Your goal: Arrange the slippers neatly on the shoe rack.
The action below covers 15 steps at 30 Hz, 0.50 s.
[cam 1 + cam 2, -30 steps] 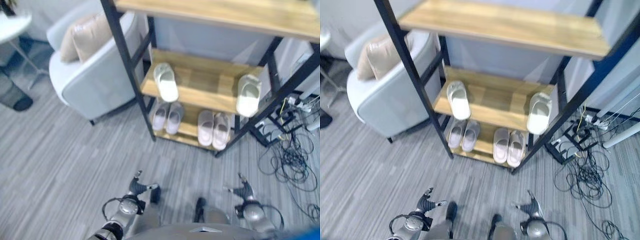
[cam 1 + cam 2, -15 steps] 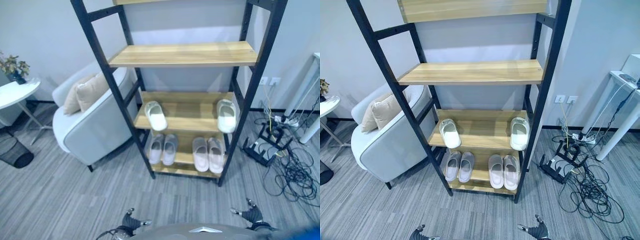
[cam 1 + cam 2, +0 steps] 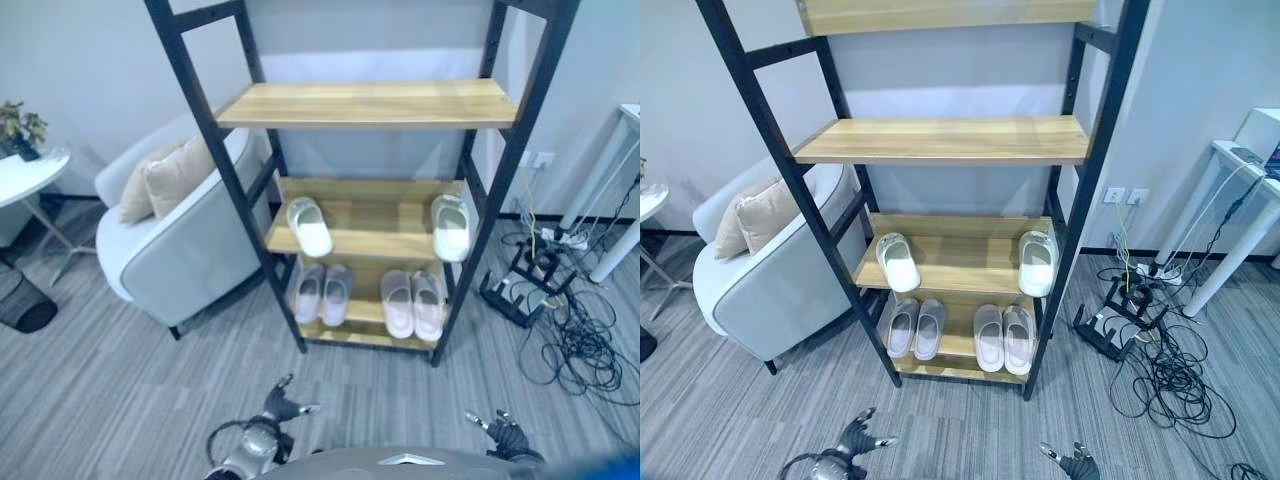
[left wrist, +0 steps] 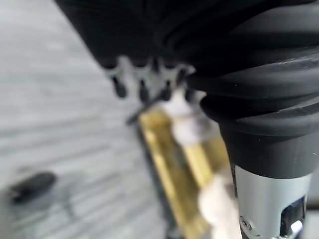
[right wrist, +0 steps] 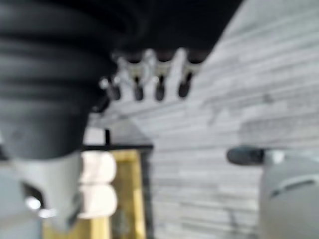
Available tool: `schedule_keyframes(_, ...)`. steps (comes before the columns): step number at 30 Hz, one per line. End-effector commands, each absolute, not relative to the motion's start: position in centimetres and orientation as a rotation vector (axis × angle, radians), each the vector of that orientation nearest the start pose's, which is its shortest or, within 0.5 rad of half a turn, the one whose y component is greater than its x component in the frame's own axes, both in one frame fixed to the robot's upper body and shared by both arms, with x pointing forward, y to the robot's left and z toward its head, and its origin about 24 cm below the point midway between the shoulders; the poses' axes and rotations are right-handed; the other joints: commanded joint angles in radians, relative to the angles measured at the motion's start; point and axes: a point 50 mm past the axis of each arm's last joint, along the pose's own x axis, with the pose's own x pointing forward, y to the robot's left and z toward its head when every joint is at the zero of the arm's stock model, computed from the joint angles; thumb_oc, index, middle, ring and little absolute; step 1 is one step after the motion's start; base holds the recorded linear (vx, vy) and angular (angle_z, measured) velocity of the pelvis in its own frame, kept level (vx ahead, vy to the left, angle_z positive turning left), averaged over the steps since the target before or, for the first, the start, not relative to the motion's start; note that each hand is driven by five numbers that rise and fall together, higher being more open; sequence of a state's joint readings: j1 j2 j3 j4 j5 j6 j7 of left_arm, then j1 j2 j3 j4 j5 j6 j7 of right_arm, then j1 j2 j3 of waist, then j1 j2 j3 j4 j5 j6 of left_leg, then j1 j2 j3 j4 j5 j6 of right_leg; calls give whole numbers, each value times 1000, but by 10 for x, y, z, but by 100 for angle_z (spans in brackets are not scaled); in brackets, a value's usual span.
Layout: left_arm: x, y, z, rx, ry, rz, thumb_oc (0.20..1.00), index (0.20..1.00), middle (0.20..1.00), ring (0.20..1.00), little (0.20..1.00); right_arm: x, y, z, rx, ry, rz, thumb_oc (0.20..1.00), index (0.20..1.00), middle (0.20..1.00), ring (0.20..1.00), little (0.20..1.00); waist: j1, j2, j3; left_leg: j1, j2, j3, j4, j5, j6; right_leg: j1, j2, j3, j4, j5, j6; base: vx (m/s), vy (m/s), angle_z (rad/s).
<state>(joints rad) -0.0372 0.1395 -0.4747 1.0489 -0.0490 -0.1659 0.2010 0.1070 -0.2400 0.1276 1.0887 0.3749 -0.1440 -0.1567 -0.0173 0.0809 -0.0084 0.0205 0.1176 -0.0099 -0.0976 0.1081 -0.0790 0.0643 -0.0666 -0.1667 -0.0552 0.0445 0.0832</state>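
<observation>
Compared to half a second back, the camera has tipped down a touch and the left hand (image 3: 283, 403) has come up higher in view.

Going left to right: an armchair (image 3: 175, 235), then the shoe rack (image 3: 370, 215). Its middle shelf has one pale slipper (image 3: 310, 227) at the left end and its mate (image 3: 450, 227) way over at the right, so well apart. Bottom shelf has a lilac pair (image 3: 322, 293) and a pinkish pair (image 3: 412, 303), each side by side.

These look like soft foam slides, so I'd guess light, squishy, not fragile; grab across the strap or the toe edge.

Both hands hang low before the rack, empty; the left one's fingers are loosely spread, and the right hand (image 3: 503, 436) has relaxed straight fingers too.
</observation>
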Motion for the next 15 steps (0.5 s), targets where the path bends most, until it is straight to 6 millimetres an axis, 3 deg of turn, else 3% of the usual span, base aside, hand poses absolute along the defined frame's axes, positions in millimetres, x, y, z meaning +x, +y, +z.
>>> schedule_keyframes(1, 185, 145, -127, 433, 703, -179, 1000, 1000, 1000, 1000, 1000, 121, -225, -148, -1, 948, -353, 1000, 1000, 1000, 1000, 1000, 1, -67, 91, 12, -33, 17, 10, -55, -8, 39, -33, 41, 38, -95, 50, 63, 21, -11)
schedule_keyframes(5, 194, 141, -122, 470, 658, -208, 1000, 1000, 1000, 1000, 1000, 120, -229, -148, -47, 956, -331, 1000, 1000, 1000, 1000, 1000, -5, -68, 90, 25, -36, 24, 10, -65, -5, 51, -38, 46, 31, -97, 52, 61, 20, -4)
schedule_keyframes(6, 209, 137, -109, 470, 578, -228, 1000, 1000, 1000, 1000, 1000, 118, -232, -147, -58, 957, -332, 1000, 1000, 1000, 1000, 1000, -7, -69, 92, 25, -36, 24, 10, -68, -5, 52, -39, 47, 28, -97, 53, 52, 16, -1)
schedule_keyframes(7, 209, 137, -109, 470, 578, -228, 1000, 1000, 1000, 1000, 1000, 118, -232, -147, -58, 957, -332, 1000, 1000, 1000, 1000, 1000, -7, -69, 92, 25, -36, 24, 10, -68, -5, 52, -39, 47, 28, -97, 53, 48, 20, 0)
schedule_keyframes(9, 227, 132, -89, 469, 462, -256, 1000, 1000, 1000, 1000, 1000, 118, -236, -146, -61, 953, -341, 1000, 1000, 1000, 1000, 1000, -11, -67, 95, 24, -38, 24, 10, -69, -4, 51, -41, 47, 27, -97, 56, 46, 32, 1)
schedule_keyframes(10, 249, 127, -62, 466, 324, -281, 1000, 1000, 1000, 1000, 1000, 116, -241, -144, -65, 949, -348, 1000, 1000, 1000, 1000, 1000, -15, -66, 102, 20, -37, 26, 10, -69, -4, 48, -43, 47, 25, -97, 58, 48, 40, 1)
schedule_keyframes(11, 258, 125, -49, 467, 262, -288, 1000, 1000, 1000, 1000, 1000, 117, -242, -143, -66, 938, -347, 1000, 1000, 1000, 1000, 1000, -18, -66, 106, 17, -38, 26, 10, -69, -4, 46, -43, 47, 24, -97, 59, 32, 29, 1)
schedule_keyframes(12, 258, 125, -49, 467, 262, -288, 1000, 1000, 1000, 1000, 1000, 117, -242, -143, -65, 938, -346, 1000, 1000, 1000, 1000, 1000, -18, -66, 106, 17, -38, 26, 10, -69, -4, 46, -44, 47, 24, -97, 59, 10, 33, 1)
schedule_keyframes(13, 278, 123, -18, 464, 132, -284, 1000, 1000, 1000, 1000, 1000, 116, -245, -141, -80, 929, -335, 1000, 1000, 1000, 1000, 1000, -23, -65, 118, 7, -40, 26, 10, -69, -5, 36, -44, 46, 22, -95, 60, 0, 0, 0)
schedule_keyframes(15, 285, 122, -7, 468, 85, -280, 1000, 1000, 1000, 1000, 1000, 116, -245, -141, -84, 928, -332, 1000, 1000, 1000, 1000, 1000, -26, -66, 125, 1, -40, 26, 10, -69, -5, 30, -45, 46, 22, -95, 60, -16, 34, -4)
